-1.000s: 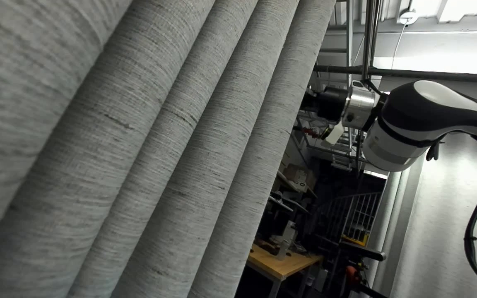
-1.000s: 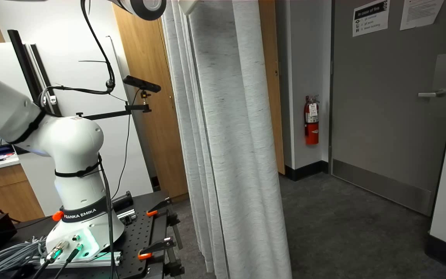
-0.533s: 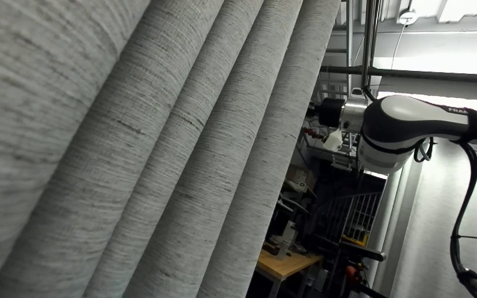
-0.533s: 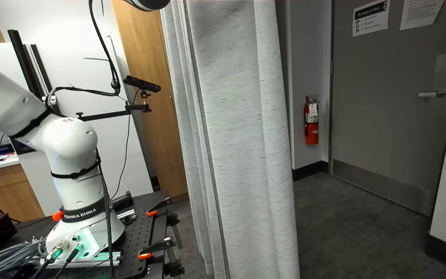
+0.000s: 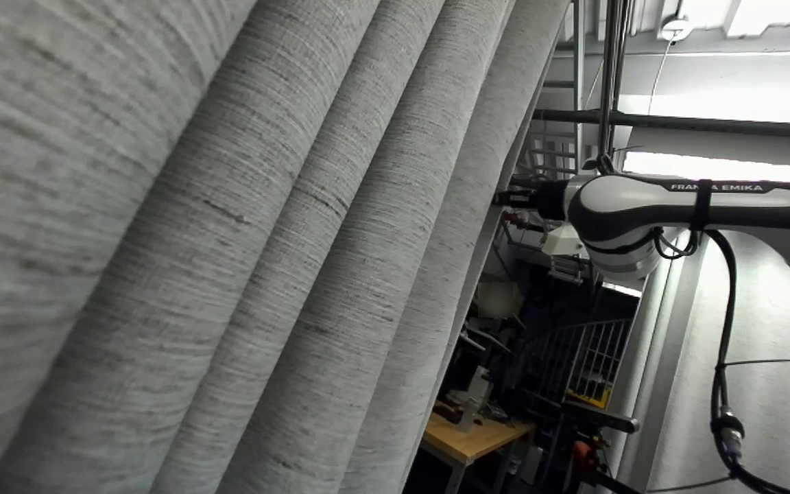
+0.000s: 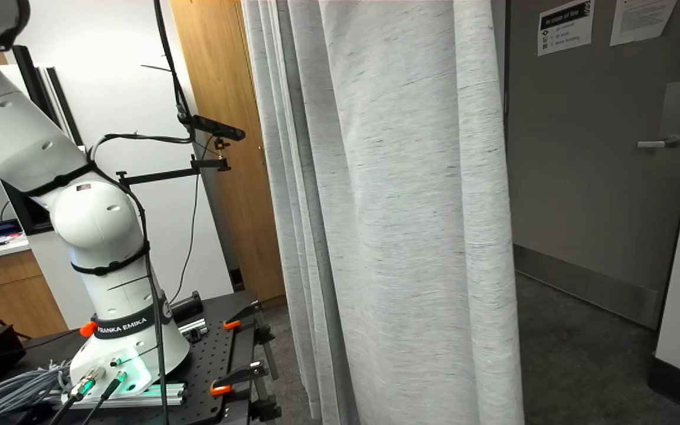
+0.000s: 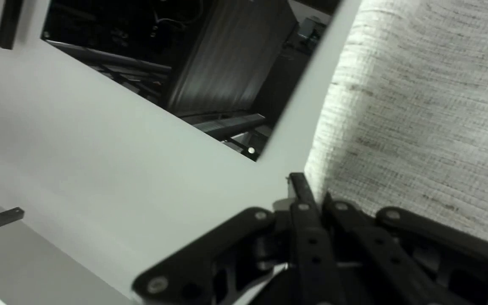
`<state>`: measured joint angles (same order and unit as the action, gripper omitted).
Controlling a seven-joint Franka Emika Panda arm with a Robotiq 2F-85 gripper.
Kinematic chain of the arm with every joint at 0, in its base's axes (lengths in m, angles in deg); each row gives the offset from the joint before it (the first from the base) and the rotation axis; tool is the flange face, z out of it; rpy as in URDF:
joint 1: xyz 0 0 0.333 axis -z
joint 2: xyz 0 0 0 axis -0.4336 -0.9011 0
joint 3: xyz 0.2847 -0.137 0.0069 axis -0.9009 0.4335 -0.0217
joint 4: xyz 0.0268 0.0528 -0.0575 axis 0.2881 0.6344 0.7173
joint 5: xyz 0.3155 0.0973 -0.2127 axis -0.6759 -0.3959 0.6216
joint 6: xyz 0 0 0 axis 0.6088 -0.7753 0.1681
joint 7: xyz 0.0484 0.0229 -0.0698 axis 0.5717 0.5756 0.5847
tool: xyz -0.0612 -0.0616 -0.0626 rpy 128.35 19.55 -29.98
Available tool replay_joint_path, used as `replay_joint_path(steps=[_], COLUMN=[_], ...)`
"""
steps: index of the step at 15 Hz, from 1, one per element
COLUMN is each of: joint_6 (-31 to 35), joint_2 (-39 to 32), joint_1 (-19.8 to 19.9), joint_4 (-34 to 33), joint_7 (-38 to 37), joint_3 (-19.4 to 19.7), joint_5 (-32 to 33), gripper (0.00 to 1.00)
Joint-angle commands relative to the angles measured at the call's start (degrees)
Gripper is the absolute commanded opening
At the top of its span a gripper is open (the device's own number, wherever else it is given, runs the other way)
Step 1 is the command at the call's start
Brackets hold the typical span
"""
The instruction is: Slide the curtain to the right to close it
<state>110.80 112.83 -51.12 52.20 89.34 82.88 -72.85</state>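
The light grey curtain (image 5: pixel 285 247) hangs in long folds and fills the left half of an exterior view. It also hangs in the middle of an exterior view (image 6: pixel 399 206), where its free edge reaches in front of the grey door. My gripper (image 5: pixel 503 197) is at the curtain's edge, partly hidden by the fabric. In the wrist view my gripper (image 7: pixel 312 186) has its fingers close together with the curtain's edge (image 7: pixel 341 118) pinched between them; the rest of the curtain spreads to the right there. The gripper is out of view in the exterior view with the door.
The robot base (image 6: pixel 127 354) stands on a black table (image 6: pixel 216 307) with clamps. A camera (image 6: pixel 216 128) on a bracket stands between arm and curtain. A grey door (image 6: pixel 600 177) is beyond the curtain. A wooden desk (image 5: pixel 467 439) and metal pole (image 5: pixel 697 123) lie behind the gripper.
The arm has swung and the curtain's free edge has moved with it, to the right across the door view. It now covers the fire extinguisher. The curtain's visible face has widened.
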Motion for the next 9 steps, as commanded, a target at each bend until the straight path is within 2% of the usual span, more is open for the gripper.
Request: replay_joint_path(steps=[1, 6, 9], joint_6=[-0.12, -0.53, -2.18], joint_2=[-10.03, -19.56, -25.98], joint_1=[7.74, 16.76, 23.04], joint_4=[-9.48, -19.38, -26.63], joint_7=[-1.87, -2.76, -5.69], joint_3=[0.36, 2.15, 2.31], joint_5=[-0.82, -0.92, -0.5], gripper=[0.01, 0.01, 0.01])
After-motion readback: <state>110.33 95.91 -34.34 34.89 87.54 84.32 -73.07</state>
